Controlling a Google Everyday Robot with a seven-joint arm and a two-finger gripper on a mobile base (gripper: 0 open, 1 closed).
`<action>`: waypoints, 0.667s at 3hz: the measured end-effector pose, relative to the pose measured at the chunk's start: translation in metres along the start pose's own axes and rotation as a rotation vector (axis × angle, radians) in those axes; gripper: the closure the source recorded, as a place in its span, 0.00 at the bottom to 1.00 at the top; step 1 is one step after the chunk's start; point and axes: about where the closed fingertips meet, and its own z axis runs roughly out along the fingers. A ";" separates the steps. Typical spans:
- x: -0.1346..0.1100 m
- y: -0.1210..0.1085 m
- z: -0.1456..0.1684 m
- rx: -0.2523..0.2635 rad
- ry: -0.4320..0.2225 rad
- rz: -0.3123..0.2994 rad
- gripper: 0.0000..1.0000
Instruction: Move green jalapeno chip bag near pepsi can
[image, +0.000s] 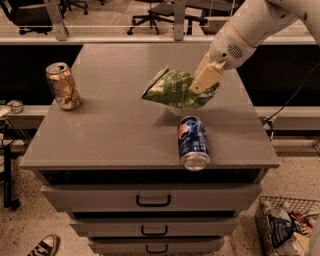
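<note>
My arm is cut off by the top right corner, so only the white forearm (255, 22) and wrist show. Of my gripper (201, 86) I see one tan finger (206, 79) flat against the near face of the green jalapeno chip bag (170, 91). The other finger is hidden behind the bag. The bag's right end is covered by that finger, and its pale lettering is too crumpled to read.

The forearm slants down and to the left from that corner, wrist bent, with the gripper pointing down over the right half of the cabinet. My fingers are opening on the bag and letting go of its right end. The bag hangs clear of the surface, tilted, its free end up and to the left, with a shadow beneath it.

Just below it the pepsi can (192, 142) lies on its side near the front edge, silver top toward the camera, close to the bag but not touching. A gold-tan can (62, 86) stands well apart near the left edge.

All this sits on a grey drawer cabinet (110, 135) with handled drawers (152, 200). A wire basket (285, 227) of packets sits on the speckled floor at lower right, a shoe (44, 246) at lower left, and office chairs (155, 12) stand behind.
</note>
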 end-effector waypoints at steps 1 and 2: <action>0.003 0.003 -0.001 -0.021 0.010 -0.014 0.14; 0.004 0.003 -0.002 -0.027 0.015 -0.024 0.00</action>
